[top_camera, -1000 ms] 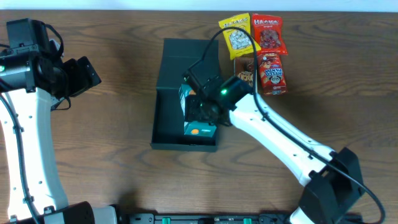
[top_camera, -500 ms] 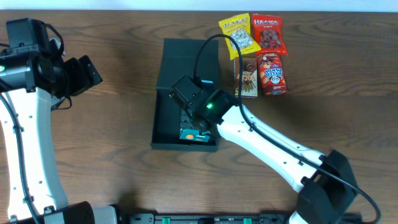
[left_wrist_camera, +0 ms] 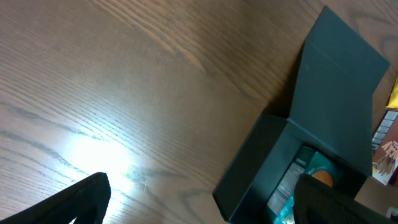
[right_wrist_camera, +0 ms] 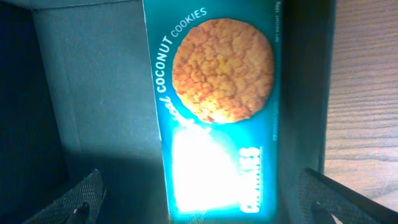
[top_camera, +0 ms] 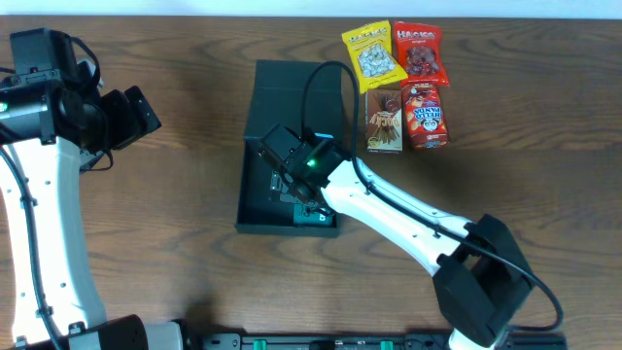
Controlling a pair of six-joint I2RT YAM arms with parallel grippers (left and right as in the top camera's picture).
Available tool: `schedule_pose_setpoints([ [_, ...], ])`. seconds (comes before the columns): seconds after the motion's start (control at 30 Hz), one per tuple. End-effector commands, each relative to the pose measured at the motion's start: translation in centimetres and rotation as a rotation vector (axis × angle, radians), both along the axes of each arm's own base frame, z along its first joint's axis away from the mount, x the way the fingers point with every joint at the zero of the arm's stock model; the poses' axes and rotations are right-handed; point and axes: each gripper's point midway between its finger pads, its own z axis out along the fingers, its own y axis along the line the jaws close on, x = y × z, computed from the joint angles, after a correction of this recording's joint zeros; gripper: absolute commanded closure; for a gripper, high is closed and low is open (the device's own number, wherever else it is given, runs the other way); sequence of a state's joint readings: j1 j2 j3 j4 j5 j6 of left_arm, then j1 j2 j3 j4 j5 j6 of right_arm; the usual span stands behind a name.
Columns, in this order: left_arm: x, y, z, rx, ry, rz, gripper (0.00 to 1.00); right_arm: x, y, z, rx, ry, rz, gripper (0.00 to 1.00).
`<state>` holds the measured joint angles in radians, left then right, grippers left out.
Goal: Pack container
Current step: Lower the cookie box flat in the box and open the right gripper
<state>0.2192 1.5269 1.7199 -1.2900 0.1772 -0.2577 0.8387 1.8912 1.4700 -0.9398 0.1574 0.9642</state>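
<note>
So the right arm has moved further in over the container (top_camera: pixel 292 97) since a second ago. The teal cookie pack (right_wrist_camera: pixel 211 81), which was upright in its grip back then, now lies flat on the box floor. The right gripper (right_wrist_camera: pixel 208 208) hangs right above it with its jaws spread wide, so it has let go and holds nothing.

The pack lies lengthwise along the container's right wall, cookie picture facing up. The floor to its left is bare.

The left gripper (top_camera: pixel 121 117) is well off to the container's left over the wooden table (top_camera: pixel 175 224) — jaws apart, nothing in them.

Further back, the hinged lid lies folded open on the table behind the tray.

Just off the lid's right edge are four snacks:
- a brown box (top_camera: pixel 385 122)
- a red-and-blue packet (top_camera: pixel 425 115) beside it
- a yellow packet (top_camera: pixel 374 56) behind those
- a red packet (top_camera: pixel 420 53) next to the yellow one
</note>
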Motion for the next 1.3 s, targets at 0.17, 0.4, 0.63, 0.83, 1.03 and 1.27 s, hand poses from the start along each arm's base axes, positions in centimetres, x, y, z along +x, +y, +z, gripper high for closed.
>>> schedule_pose_setpoints([
  [0.17,0.0,0.1,0.5,0.006,-0.014,-0.003,0.05,1.2,0.4,1.6,0.013,-0.034,0.116,0.01],
  [0.4,0.0,0.1,0.5,0.007,-0.016,-0.003,0.05,3.3,3.8,4.6,0.076,-0.174,0.404,0.29],
  [0.63,0.1,0.2,0.5,0.01,-0.02,-0.006,0.05,4.6,5.0,0.2,0.06,-0.139,0.444,0.4],
  [0.83,0.1,0.2,0.5,0.011,-0.02,-0.005,0.05,4.2,5.0,-3.5,0.06,-0.046,0.477,0.39],
  [1.03,0.1,0.2,0.5,0.011,-0.02,-0.005,0.05,4.3,4.0,-4.6,0.035,-0.013,0.458,0.39],
  [1.27,0.1,0.2,0.5,0.011,-0.02,-0.005,0.05,4.7,5.4,-1.4,0.143,-0.011,0.558,0.37],
])
